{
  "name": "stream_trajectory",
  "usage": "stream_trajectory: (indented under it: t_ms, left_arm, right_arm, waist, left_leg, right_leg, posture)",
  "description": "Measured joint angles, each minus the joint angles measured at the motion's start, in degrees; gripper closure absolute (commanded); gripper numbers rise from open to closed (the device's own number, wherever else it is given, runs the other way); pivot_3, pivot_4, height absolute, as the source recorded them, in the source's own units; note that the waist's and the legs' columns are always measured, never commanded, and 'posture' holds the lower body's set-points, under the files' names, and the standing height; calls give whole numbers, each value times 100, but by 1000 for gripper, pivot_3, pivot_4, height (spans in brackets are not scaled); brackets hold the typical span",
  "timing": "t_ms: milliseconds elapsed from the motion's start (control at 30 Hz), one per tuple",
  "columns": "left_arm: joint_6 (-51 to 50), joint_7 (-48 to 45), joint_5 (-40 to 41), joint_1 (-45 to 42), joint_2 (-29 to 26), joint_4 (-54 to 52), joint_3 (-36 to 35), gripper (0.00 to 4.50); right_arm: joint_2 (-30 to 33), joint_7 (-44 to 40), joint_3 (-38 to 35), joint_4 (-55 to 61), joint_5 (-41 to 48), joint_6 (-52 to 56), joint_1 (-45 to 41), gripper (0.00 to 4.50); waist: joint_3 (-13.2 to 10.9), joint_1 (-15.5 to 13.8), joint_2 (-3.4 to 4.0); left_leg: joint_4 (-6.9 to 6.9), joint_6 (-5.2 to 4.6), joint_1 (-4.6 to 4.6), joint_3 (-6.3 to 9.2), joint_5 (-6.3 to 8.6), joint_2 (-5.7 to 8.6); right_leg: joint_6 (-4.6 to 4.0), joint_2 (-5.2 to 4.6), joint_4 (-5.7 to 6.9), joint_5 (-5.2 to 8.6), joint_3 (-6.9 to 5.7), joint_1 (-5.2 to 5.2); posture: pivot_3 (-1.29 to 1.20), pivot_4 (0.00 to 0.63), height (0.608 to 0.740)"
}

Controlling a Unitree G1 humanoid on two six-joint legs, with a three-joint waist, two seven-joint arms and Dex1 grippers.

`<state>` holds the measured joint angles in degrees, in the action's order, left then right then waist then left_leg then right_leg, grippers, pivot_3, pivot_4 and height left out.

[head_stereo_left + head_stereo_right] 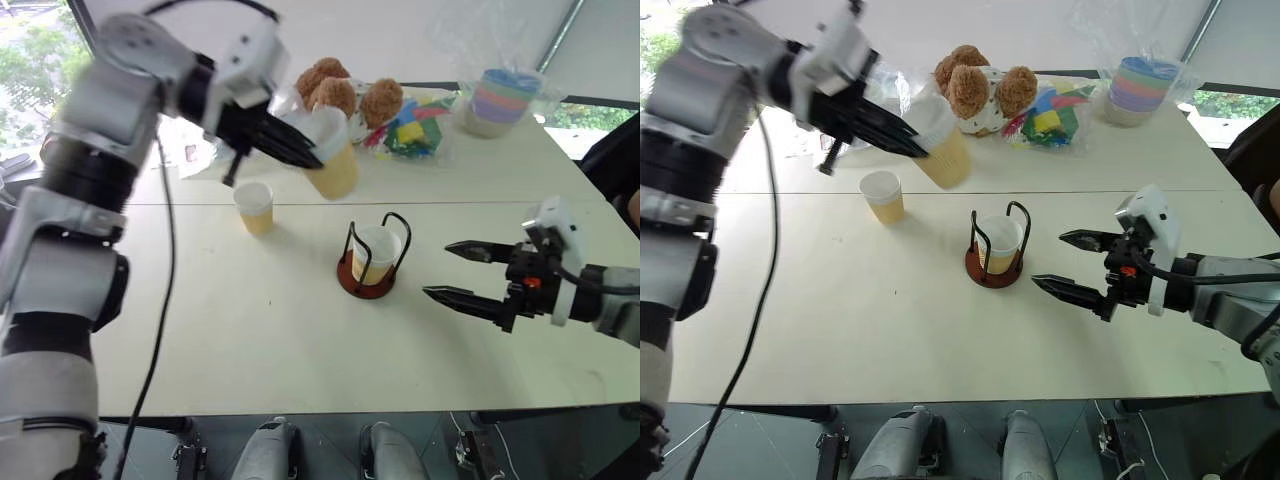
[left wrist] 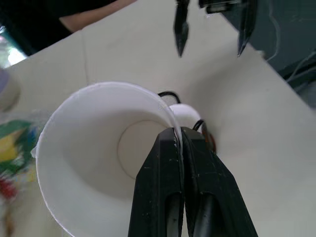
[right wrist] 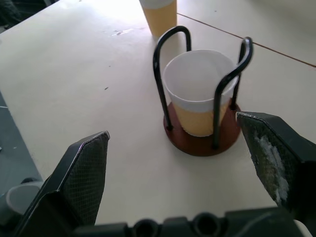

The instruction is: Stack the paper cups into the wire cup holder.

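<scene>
The left arm is raised above the worktop (image 1: 250,330), its left gripper (image 1: 305,155) angled down and toward the robot's right, fingers pinched shut on the rim of one paper cup (image 1: 335,160), one finger inside the wall and one outside (the left wrist view looks straight into its white inside); the cup hangs tilted in the air, above and behind the wire cup holder (image 1: 370,262). The right arm reaches in low from the right, its right gripper (image 1: 458,270) roughly level and pointing at the holder, jaws spread wide with nothing between them, a short way off from the wire loops. There are three paper cups: the lifted one, a second cup (image 1: 377,252) standing upright inside the holder, and a third cup (image 1: 254,207) upright on the worktop to the holder's left. At the far edge lie one brown teddy bear (image 1: 345,95), a colourful bag (image 1: 415,128) and one stack of pastel bowls (image 1: 503,97). The near half of the worktop is bare around the holder
</scene>
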<state>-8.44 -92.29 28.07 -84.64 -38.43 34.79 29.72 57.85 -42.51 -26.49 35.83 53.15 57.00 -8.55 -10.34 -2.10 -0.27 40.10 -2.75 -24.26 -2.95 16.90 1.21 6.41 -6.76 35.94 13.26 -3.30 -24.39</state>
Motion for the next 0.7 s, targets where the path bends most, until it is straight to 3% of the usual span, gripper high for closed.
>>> stream_trajectory:
  t_ms: [100, 300, 700]
  left_arm:
    - [520, 0, 162, -260, 550, 760, 559, 4399]
    - [1377, -1, 86, -594, 1485, 2025, 769, 4399]
    - [2285, -1, -381, -737, 1786, 2818, 1376, 4399]
  right_arm:
    - [1, 184, -387, 149, 46, 68, 203, 0]
    - [-73, 646, -715, 605, 394, 254, 505, 0]
    - [-127, 1406, -999, 887, 994, 273, 874, 0]
  waist:
    - [-1, -6, -2]
    - [-3, -3, -6]
    - [-6, -17, -9]
  left_leg:
    - [1, 1, -1, -1, -1, 0]
    - [1, 0, -5, 1, 0, 0]
    - [2, -3, -14, 5, 2, 0]
  right_leg:
    - [0, 0, -3, 0, 1, -4]
    - [0, -2, -8, 0, 1, -6]
    - [-1, -4, -17, 0, 0, -9]
  posture:
    - [0, 150, 740]
    - [0, 150, 740]
    - [0, 150, 740]
